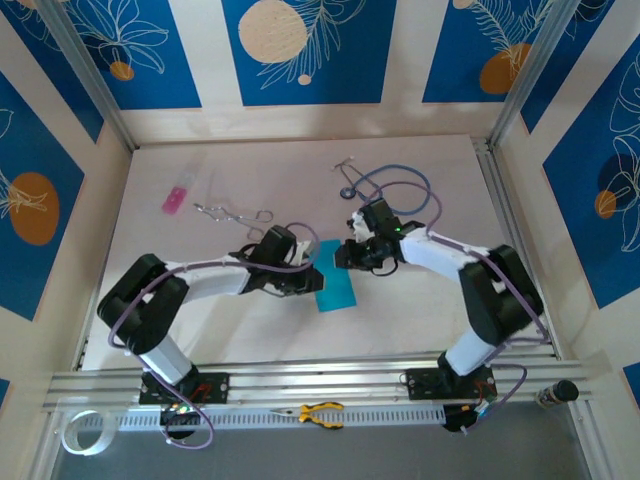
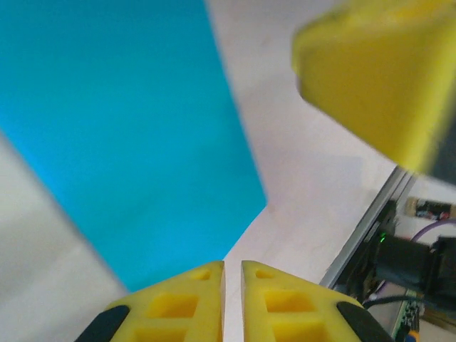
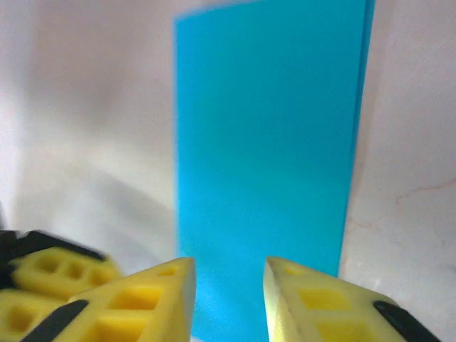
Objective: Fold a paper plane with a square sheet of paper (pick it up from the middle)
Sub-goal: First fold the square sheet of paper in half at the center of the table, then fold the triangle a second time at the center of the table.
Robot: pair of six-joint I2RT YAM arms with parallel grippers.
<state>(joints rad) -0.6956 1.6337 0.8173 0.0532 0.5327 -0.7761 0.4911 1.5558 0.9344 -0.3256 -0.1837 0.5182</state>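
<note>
Right fingers (image 3: 178, 285) parted above paper (image 3: 263, 142) | left fingers (image 2: 210, 281) closed at corner

Blue leaf-patterned wall panels (image 1: 340, 60), pale tabletop (image 1: 260, 165), aluminium rail (image 1: 300, 381)

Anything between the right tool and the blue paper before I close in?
Nothing visible. The paper lies flat on the table straight ahead of the right tool, whose fingers stand apart. The left tool sits by the paper's left side, off that line; the stethoscope lies farther back.
</note>
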